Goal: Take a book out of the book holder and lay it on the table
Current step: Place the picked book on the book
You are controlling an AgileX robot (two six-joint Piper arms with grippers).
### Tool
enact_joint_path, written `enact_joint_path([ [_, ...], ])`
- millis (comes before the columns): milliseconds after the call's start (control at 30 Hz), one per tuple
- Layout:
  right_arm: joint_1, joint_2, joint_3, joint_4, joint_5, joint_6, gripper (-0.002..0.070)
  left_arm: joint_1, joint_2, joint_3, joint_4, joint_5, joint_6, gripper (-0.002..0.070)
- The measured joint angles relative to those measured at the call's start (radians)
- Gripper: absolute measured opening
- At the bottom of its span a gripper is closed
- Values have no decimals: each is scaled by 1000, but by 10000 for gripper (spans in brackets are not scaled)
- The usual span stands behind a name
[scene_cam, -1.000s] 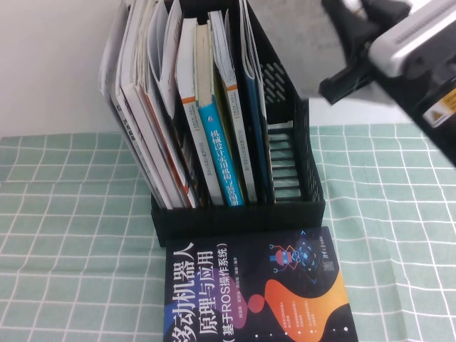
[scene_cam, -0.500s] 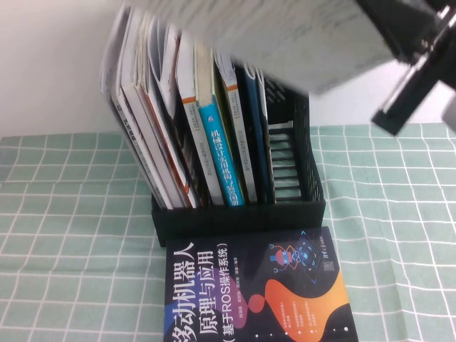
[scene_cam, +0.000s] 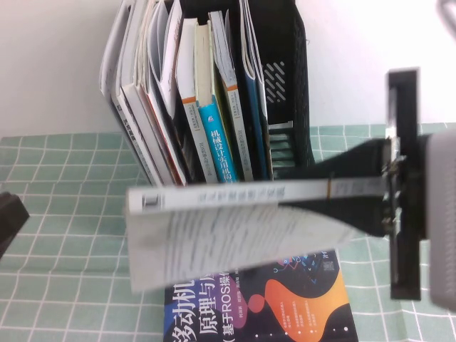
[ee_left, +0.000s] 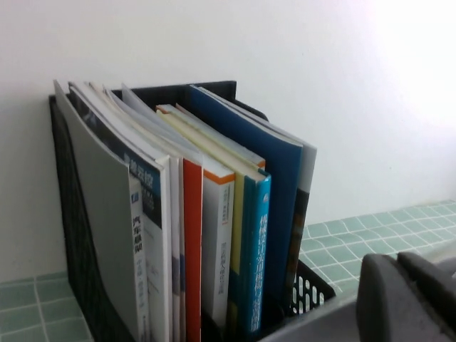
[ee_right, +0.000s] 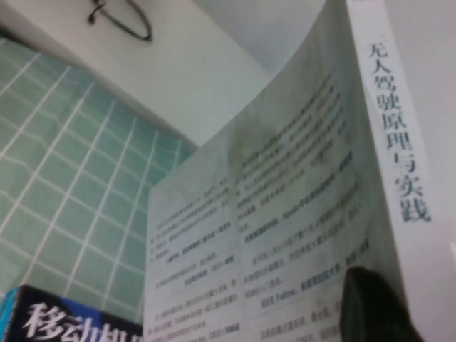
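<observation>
My right gripper (scene_cam: 363, 189) is shut on the book (scene_cam: 235, 221) and holds it level in the air, white spine (scene_cam: 235, 194) towards the camera, pages hanging below. The book hangs in front of the black book holder (scene_cam: 285, 85), above the table (scene_cam: 57, 285). In the right wrist view the book (ee_right: 285, 214) fills the middle and right of the frame, with one dark fingertip (ee_right: 370, 306) pressed on its cover. My left gripper (scene_cam: 7, 214) sits at the far left edge, away from the book; in the left wrist view its fingers (ee_left: 385, 299) lie together with nothing between them.
The holder (ee_left: 71, 214) still holds several upright books, one with a bright blue spine (scene_cam: 217, 149). A dark navy book (scene_cam: 285, 299) lies flat on the cloth in front of the holder, under the held book. Green cloth shows on both sides.
The right gripper has lifted the book out of the holder, swung it down and forward, and now holds it level in front of the holder. The left gripper has come into view at the left edge.
</observation>
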State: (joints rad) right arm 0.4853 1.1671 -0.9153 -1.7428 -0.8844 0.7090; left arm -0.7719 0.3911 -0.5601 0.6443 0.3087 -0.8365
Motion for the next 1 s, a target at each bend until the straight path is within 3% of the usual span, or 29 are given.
enact_joint_path([
  [200, 69, 98, 0, -66, 82, 35, 116, 0, -4, 36, 112, -12, -160, -3],
  [500, 88, 315, 0, -26, 269, -117, 116, 0, -4, 36, 168, -16, -220, -3],
  [1000, 88, 390, -2, 268, 355, -449, 116, 0, -4, 36, 175, -17, -222, -3],
])
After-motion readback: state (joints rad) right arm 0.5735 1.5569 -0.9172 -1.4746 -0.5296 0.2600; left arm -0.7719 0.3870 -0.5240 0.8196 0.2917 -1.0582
